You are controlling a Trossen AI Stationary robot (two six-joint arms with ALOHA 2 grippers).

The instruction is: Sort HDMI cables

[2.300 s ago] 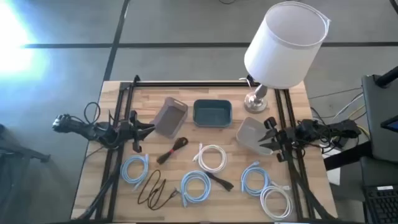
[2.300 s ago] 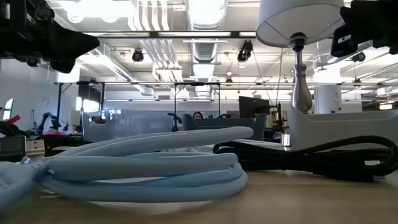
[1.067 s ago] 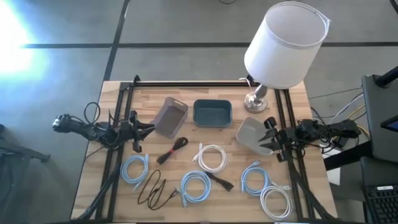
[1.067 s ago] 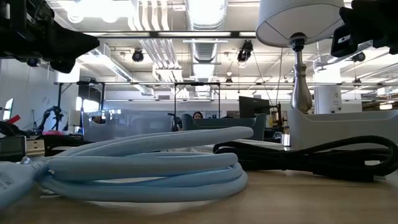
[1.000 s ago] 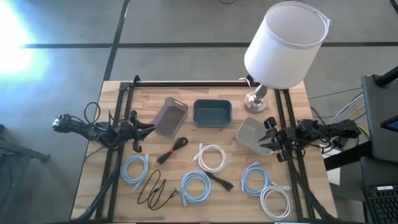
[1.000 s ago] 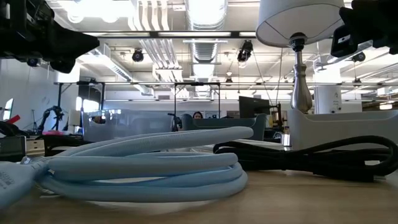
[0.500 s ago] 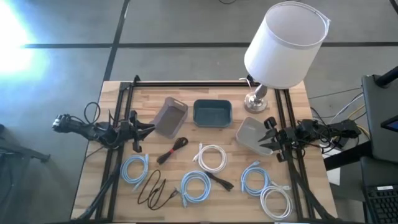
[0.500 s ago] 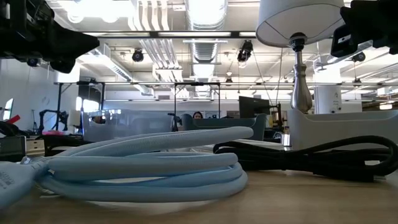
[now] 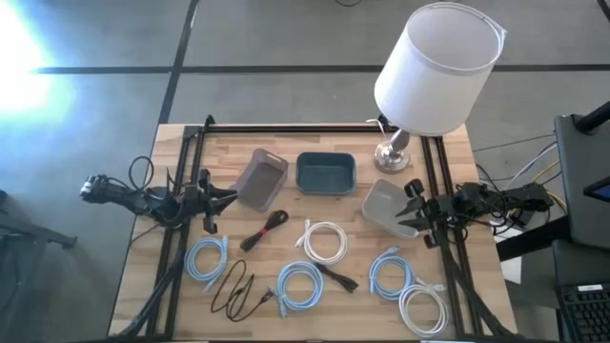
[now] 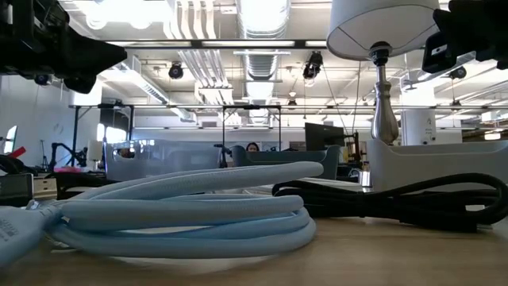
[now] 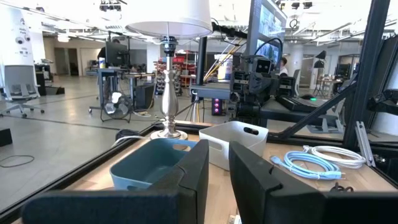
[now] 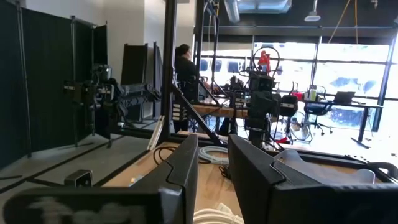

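Nothing sorted yet: both arms wait at the desk's sides.

On the pale wooden desk point(image 9: 172, 276), three empty plastic bins, two grey point(image 9: 260, 178) and one blue point(image 9: 325, 172), sit behind the light-blue, white and black HDMI cable coils point(image 9: 301, 285) near the front edge. The left gripper point(image 9: 227, 197) and right gripper point(image 9: 404, 217) hover with jaws slightly parted, holding nothing. I'd say a first reach down to a coil comes next.

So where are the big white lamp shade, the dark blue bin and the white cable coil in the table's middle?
big white lamp shade point(image 9: 434, 71), high view, on its side wall.
dark blue rectangular bin point(image 9: 325, 159), high view, on its far rim.
white cable coil at mid-table point(image 9: 327, 241), high view, on its looped strands.
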